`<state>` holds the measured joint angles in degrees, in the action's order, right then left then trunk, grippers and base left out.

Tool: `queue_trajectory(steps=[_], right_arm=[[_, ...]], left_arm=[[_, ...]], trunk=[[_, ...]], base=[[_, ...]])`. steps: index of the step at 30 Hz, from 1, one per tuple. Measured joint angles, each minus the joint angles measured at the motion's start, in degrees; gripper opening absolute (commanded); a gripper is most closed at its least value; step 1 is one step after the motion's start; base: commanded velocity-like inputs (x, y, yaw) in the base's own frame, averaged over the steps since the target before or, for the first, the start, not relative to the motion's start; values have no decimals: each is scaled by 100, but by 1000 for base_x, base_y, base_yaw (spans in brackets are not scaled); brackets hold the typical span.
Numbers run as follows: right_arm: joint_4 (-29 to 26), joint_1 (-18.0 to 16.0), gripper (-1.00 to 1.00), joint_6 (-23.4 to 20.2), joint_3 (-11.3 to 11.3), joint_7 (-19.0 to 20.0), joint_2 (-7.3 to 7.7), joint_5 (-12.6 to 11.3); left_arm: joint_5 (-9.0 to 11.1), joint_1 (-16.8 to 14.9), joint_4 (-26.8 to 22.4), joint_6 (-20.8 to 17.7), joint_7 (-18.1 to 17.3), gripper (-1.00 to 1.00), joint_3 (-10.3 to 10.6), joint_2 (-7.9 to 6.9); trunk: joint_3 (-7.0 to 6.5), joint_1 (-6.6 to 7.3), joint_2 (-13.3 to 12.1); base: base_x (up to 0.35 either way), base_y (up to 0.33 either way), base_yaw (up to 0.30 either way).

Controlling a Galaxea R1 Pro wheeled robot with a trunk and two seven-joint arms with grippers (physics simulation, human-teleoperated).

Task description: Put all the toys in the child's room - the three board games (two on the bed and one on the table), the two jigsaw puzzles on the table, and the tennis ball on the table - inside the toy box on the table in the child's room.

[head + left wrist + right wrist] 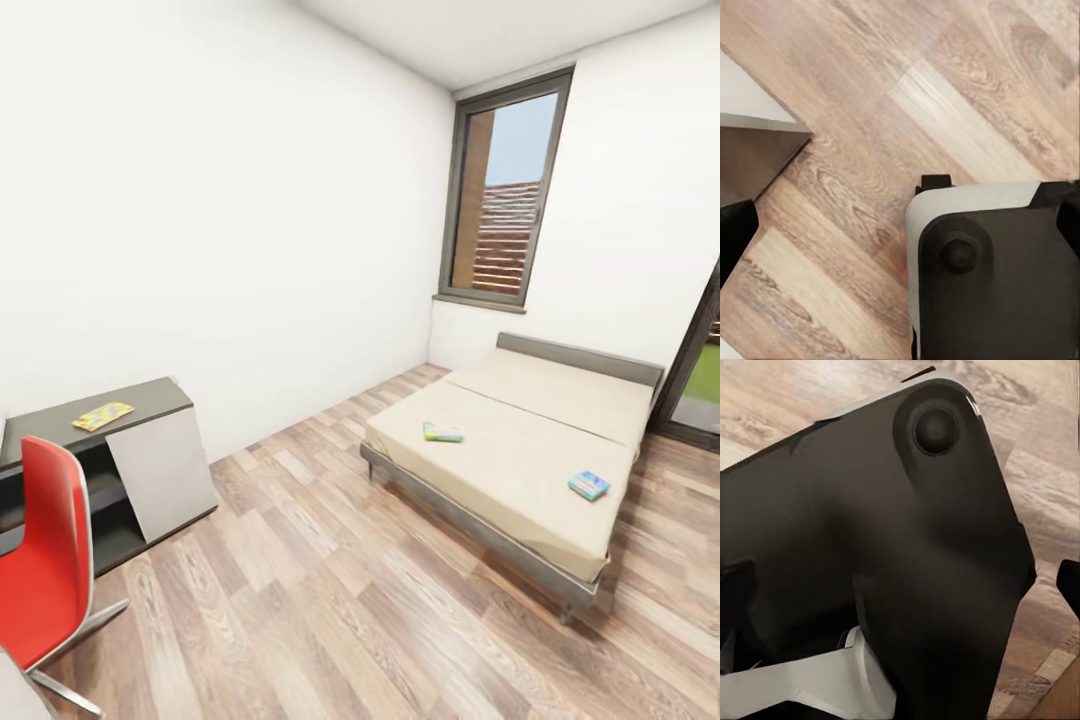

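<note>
across the wood floor point(330, 600), ahead and to your right, the bed point(520, 470) carries two board games — a green one point(442, 432) near its middle, a blue one point(588, 485) toward the foot. a third colourful flat piece point(102, 415) lies on the desk point(150, 400) at far left, behind the red chair point(45, 560). both wrist views look down at floor and robot base; pincer opening — cannot tell, either arm. the bed sits on your right-arm side.

Beige bed point(520, 470) bears two board games point(442, 432), well apart; the table point(150, 400) one colourful flat box point(102, 415).
</note>
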<state>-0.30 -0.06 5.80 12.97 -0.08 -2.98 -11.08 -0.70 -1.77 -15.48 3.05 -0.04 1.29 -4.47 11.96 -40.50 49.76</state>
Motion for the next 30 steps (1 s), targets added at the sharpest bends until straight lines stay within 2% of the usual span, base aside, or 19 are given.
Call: queue_trajectory(steps=[2, 6, 8, 11, 13, 14, 15, 17, 21, 30], right_arm=[[-2, -7, 100, -1, 141, -4, 35, -92], [-11, -109, 100, -44, 475, -51, 379, -642], [-10, -191, 100, -54, 600, -65, 593, -1171], [-9, -288, 100, -64, 673, -74, 840, -1736], [-8, -334, 100, -70, 716, -76, 1099, -2299], [-8, -342, 100, -70, 721, -75, 1160, -2436], [-11, -359, 100, -69, 732, -76, 1254, -2664], [-24, -383, 100, -54, 740, -78, 1352, -2927], [-186, -403, 100, -51, 756, -75, 1395, -3130], [-337, -402, 100, -52, 738, -53, 1368, -3124]], left_arm=[[-11, -132, -53, -4, 2, 100, 5, 64], [-100, -658, -93, -7, 11, 100, 13, 276], [-161, -842, -101, -4, 20, 100, 21, 451], [-300, -959, -133, 8, 36, 100, 30, 701], [-589, -1151, -222, 6, 52, 100, 45, 924], [-700, -1213, -238, 8, 57, 100, 39, 965], [-892, -1320, -260, 9, 63, 100, 35, 1025], [-1152, -1435, -291, 17, 69, 100, 29, 1121], [-1379, -1531, -340, 43, 68, 100, 29, 1275], [-1474, -1568, -496, 1, 1, 100, 41, 1295]], trunk=[[-36, 44, -81], [-109, 132, -242], [-145, 176, -322], [-199, 242, -443], [-236, 286, -523], [-253, 308, -563], [-272, 330, -604], [-307, 374, -684], [-378, 462, -845], [-531, 660, -1206]], base=[[0, 0, -287], [0, 0, -287], [0, 0, -286], [0, 0, -286], [0, 0, -286], [0, 0, -286], [0, 0, -286], [0, 0, -286], [0, 0, -286], [0, 0, -286]])
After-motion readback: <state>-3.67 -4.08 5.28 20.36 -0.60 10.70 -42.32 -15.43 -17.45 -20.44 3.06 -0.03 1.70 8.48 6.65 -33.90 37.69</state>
